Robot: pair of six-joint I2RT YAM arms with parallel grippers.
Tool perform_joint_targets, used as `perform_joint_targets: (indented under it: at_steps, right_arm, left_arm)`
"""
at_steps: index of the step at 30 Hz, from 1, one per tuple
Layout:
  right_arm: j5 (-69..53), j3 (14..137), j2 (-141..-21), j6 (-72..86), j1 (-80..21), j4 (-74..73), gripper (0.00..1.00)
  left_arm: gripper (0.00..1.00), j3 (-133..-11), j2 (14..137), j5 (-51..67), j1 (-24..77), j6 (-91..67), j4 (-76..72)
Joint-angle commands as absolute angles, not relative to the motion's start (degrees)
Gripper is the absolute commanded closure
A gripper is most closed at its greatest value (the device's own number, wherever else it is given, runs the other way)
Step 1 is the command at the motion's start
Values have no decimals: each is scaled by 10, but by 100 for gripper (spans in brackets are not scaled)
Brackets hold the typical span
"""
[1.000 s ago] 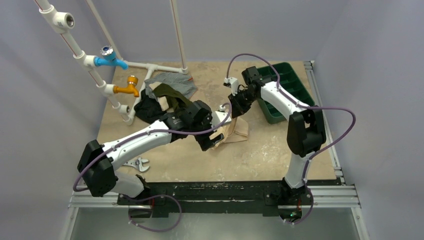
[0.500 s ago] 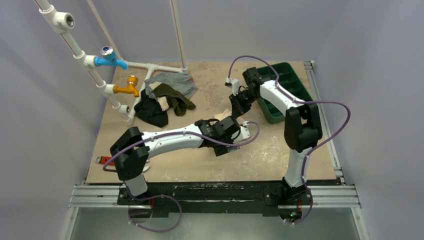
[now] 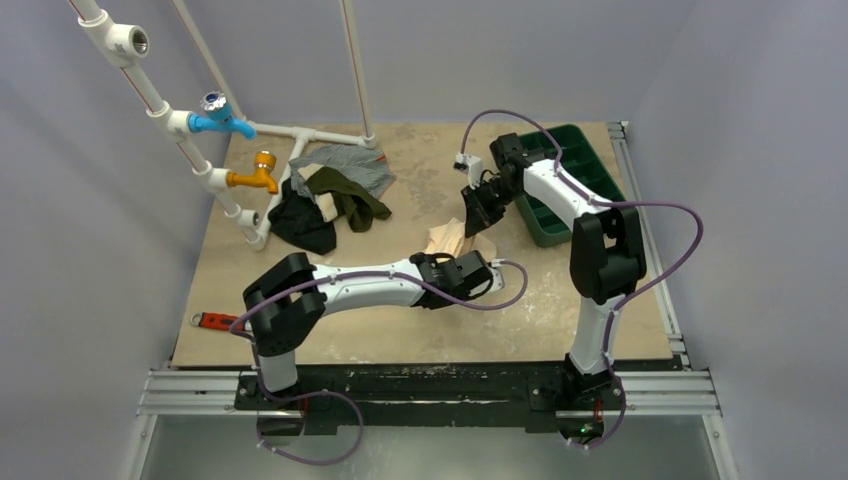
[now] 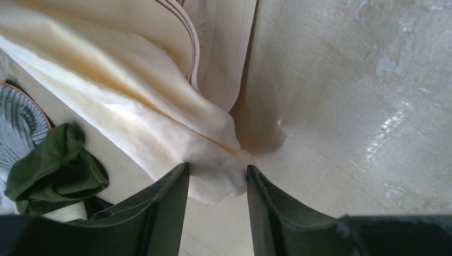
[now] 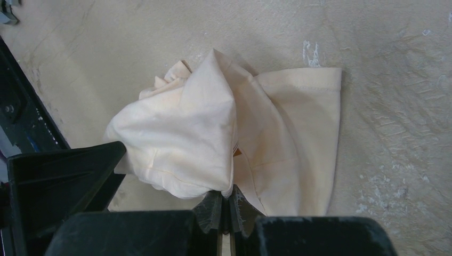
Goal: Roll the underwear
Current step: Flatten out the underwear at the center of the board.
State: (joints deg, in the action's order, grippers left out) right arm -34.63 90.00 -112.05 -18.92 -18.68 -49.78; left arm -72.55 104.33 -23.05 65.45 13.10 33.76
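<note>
The risk I see sits at the left tool (image 4: 217,173): its jaws stand part-way apart with a hemmed corner of the underwear (image 5: 202,138) lying loose between them. If it closes on that thin tip alone, I'd expect the cloth to slip out as soon as the roll is started. The right tool (image 5: 224,200) is clenched on one fold and holds it up in a peak. A pull from there could drag the whole garment across the bench (image 3: 400,330), or bunch it up so that it won't roll evenly.

Up close, the left tool is part-way open and closing. Its two dark fingers (image 4: 160,213) flank the corner, one to each side. I can't tell whether either pad actually touches the fabric. The right tool's jaws are pressed fully together on the pale cloth and grasp nothing else. Part of the garment hangs from that pinch, and the rest lies flat on the bench.

From above, the beige-peach underwear lies a little right of the bench's middle. The right tool is at its 1 o'clock edge and the left tool at about its 7 o'clock. The green tray (image 3: 575,185) stands well apart at 2 o'clock. Off at 10 o'clock, also well apart, the olive-green garment (image 3: 352,196) and the grey striped garment (image 3: 350,160) lie in a heap by the white pipes.
</note>
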Motion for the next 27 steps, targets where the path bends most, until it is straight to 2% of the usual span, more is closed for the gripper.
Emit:
perform_joint_targets:
  at_steps: [1, 6, 9, 13, 17, 23, 27]
  right_arm:
    - [-374, 904, -1107, -190, -185, -497, 100]
    - [-377, 898, -1103, -196, -184, -502, 100]
    - [-377, 891, -1095, -207, -184, -508, 100]
    - [-376, 881, -1072, -228, -184, -517, 100]
    - [-358, 891, -1045, -257, -185, -544, 100]
    - [-328, 947, -1003, -315, -184, -621, 100]
    - [-301, 1002, -985, -345, -185, -667, 100]
  left_arm:
    - [61, -746, 1049, -266, 655, 153, 311]
    - [79, -761, 1044, -259, 654, 159, 319]
    - [100, -768, 1038, -248, 649, 156, 329]
    - [100, -772, 1015, -209, 618, 141, 347]
    - [100, -770, 952, -114, 555, 134, 369]
    - [100, -759, 835, -15, 476, 159, 384]
    - [100, -795, 797, 39, 423, 152, 408]
